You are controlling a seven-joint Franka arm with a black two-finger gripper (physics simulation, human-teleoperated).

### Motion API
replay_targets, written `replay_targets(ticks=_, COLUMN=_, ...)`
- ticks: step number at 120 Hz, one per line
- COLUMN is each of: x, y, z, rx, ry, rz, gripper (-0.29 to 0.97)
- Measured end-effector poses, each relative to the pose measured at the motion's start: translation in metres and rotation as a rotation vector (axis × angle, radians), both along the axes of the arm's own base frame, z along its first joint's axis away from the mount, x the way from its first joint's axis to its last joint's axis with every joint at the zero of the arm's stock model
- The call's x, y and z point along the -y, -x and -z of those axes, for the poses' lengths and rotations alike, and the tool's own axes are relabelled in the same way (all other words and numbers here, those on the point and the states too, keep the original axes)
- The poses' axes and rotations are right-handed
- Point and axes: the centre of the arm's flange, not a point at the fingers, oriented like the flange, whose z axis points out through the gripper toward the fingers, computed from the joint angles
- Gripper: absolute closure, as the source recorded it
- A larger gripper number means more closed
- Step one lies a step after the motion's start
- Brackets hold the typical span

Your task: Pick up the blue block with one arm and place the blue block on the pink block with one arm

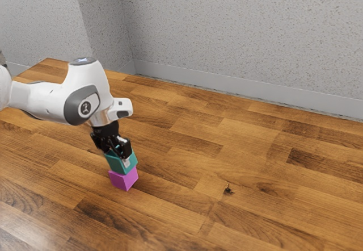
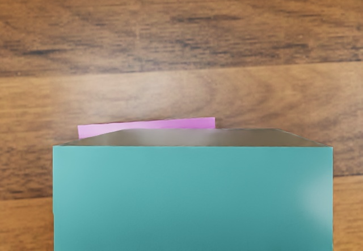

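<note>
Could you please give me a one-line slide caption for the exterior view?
The gripper holds the teal block atop the pink block on the wooden table.

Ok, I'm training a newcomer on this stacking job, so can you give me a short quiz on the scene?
1. Fill in: the gripper is right above the blue block, which is over the ___ block.
2. True or false: the blue block lies beside the pink block, both flat on the wood.
3. The dark speck on the wood lies: A) under the arm, B) toward the exterior view's right of the blocks, C) against the wall.
Key: 1 pink; 2 false; 3 B.
</note>
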Motion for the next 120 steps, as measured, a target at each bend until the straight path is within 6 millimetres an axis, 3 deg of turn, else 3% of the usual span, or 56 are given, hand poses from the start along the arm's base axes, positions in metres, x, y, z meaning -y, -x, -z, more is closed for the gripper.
replay_targets(ticks=37, x=-0.018, y=0.001, z=0.002, rx=-0.001, ry=0.000, rz=-0.040, gripper=0.40)
replay_targets(ticks=58, x=-0.014, y=0.001, z=0.000, rx=0.006, ry=-0.003, rz=-0.035, gripper=0.39)
replay_targets(ticks=84, x=-0.004, y=-0.001, z=-0.002, rx=0.010, ry=0.005, rz=-0.010, gripper=0.14)
replay_targets(ticks=94, x=-0.006, y=-0.001, z=-0.008, rx=0.021, ry=0.000, rz=-0.008, gripper=0.09)
replay_targets(ticks=120, x=-0.009, y=0.003, z=-0.051, rx=0.078, ry=-0.051, rz=-0.007, gripper=0.03)
